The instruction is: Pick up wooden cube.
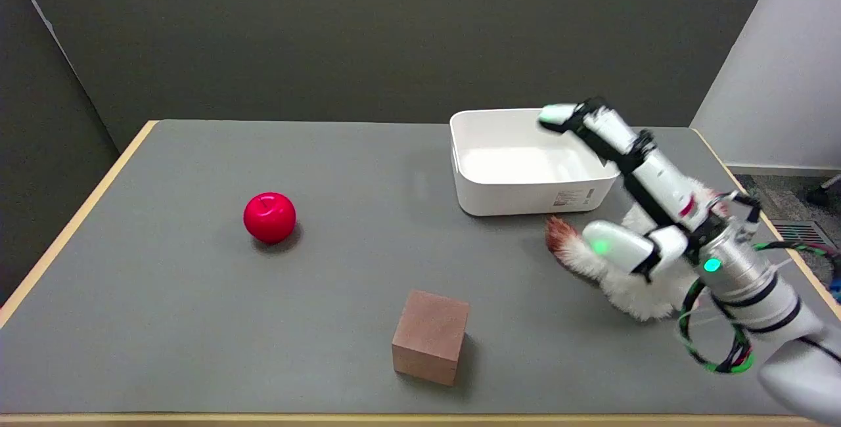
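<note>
1. Nearest to us, the wooden cube (430,337) sits on the grey table (164,322) close to its front edge, well apart from the fingers, below and to the left of them in the head view; nothing touches it.
2. Our right hand (634,200) comes in from the lower right, held above the table, its wrist low and its fingers stretched up and away toward the far side.
3. We see the fingers (594,121) wide apart and holding nothing, the thumb (617,246) jutting left.
4. A furry white toy (624,289) lies just under the palm.
5. A white bin (525,200) stands beneath the fingertips.
6. A red apple (269,217) rests far left of the fingers.
</note>
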Controlling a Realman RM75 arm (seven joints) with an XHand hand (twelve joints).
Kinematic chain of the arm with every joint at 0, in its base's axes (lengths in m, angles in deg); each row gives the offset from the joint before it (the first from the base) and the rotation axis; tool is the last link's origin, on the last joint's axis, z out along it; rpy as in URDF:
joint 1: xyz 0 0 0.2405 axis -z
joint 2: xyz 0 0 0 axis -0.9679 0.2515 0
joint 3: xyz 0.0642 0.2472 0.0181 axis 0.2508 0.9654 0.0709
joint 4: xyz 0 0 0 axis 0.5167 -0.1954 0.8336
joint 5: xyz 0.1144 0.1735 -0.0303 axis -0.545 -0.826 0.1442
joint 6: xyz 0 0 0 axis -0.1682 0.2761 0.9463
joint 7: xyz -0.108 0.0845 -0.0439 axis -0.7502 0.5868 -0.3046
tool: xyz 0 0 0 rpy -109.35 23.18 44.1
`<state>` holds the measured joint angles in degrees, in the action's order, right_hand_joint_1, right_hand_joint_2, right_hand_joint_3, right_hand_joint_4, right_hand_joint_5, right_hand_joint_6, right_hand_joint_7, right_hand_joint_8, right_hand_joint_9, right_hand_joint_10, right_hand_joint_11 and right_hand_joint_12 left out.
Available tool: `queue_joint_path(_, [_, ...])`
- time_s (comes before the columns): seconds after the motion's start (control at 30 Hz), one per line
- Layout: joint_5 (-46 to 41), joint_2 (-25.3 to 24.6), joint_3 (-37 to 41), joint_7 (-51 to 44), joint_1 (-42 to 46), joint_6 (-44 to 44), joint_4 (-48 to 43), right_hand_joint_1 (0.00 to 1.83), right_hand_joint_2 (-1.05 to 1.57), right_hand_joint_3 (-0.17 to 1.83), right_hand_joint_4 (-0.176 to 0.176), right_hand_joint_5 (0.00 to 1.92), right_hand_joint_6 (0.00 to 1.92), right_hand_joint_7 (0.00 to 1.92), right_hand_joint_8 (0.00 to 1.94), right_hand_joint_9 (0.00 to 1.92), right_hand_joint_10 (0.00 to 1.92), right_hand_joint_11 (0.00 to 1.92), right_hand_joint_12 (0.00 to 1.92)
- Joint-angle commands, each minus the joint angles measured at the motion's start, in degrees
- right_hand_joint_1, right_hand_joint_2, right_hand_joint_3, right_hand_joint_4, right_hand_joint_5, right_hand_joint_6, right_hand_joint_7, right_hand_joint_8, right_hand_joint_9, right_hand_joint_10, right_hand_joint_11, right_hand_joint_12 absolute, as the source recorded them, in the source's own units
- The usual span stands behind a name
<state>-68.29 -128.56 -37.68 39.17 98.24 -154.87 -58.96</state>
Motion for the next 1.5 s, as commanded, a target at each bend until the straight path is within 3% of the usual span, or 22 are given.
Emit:
queue_joint_path(0.03, [11.19, -7.39, -13.92, -1.54, -3.34, -0.49, -1.29, 0.10, 0.48, 0.92, -0.067, 0.19, 0.48, 0.22, 0.38, 0.08, 0.68, 0.00, 0.87])
queue_joint_path(0.47, [6.26, -9.77, -18.74, -11.20, -3.62, 10.69, -1.02, 0.17, 0.52, 0.91, -0.085, 0.17, 0.47, 0.17, 0.38, 0.01, 0.68, 0.00, 0.78])
queue_joint_path(0.93, [5.48, -9.72, -20.58, -11.53, -3.08, 19.36, -0.72, 0.13, 0.51, 0.90, -0.111, 0.18, 0.48, 0.19, 0.41, 0.01, 0.70, 0.00, 0.82])
queue_joint_path(1.0, [5.48, -9.77, -20.74, -11.53, -3.08, 20.31, -0.80, 0.13, 0.56, 0.80, -0.113, 0.19, 0.43, 0.20, 0.35, 0.00, 0.69, 0.00, 0.81])
queue_joint_path(1.03, [5.48, -9.81, -20.89, -11.53, -3.08, 20.84, -0.91, 0.13, 0.59, 0.73, -0.114, 0.19, 0.39, 0.20, 0.31, 0.00, 0.69, 0.00, 0.81])
queue_joint_path(1.5, [2.77, -9.96, -21.72, -11.56, -2.76, 21.97, -0.35, 0.13, 0.59, 0.72, -0.117, 0.13, 0.34, 0.12, 0.29, 0.00, 0.49, 0.00, 0.73])
